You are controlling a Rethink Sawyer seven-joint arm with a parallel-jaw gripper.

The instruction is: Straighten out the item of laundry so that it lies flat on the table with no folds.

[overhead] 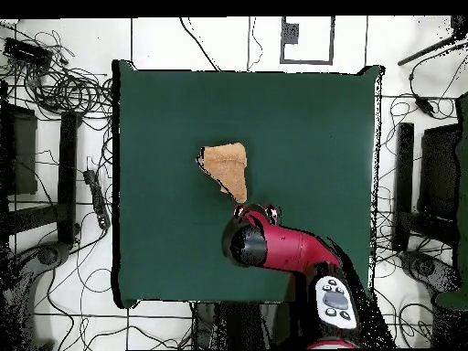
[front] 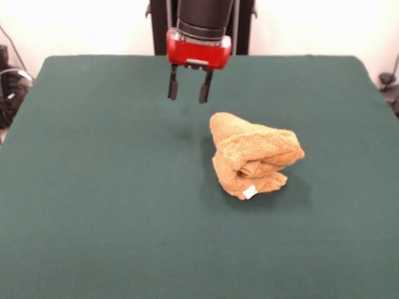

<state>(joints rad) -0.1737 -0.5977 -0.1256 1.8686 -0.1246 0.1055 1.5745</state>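
The orange-tan towel [front: 252,157] lies bunched and folded over itself on the dark green table [front: 93,205], with its small white tag [front: 250,192] at the near edge. In the overhead view the towel [overhead: 226,165] is a crumpled wedge near the table's [overhead: 311,128] middle. My gripper [front: 188,92] hangs open and empty above the table, behind and to the left of the towel, not touching it. In the overhead view the gripper [overhead: 257,213] sits just below the towel's pointed end, partly hidden by the red arm.
Cables and stands [overhead: 55,101] lie on the floor to the left of the table in the overhead view, and more equipment [overhead: 430,183] stands to the right. The robot's pedestal [front: 199,25] stands at the table's far edge.
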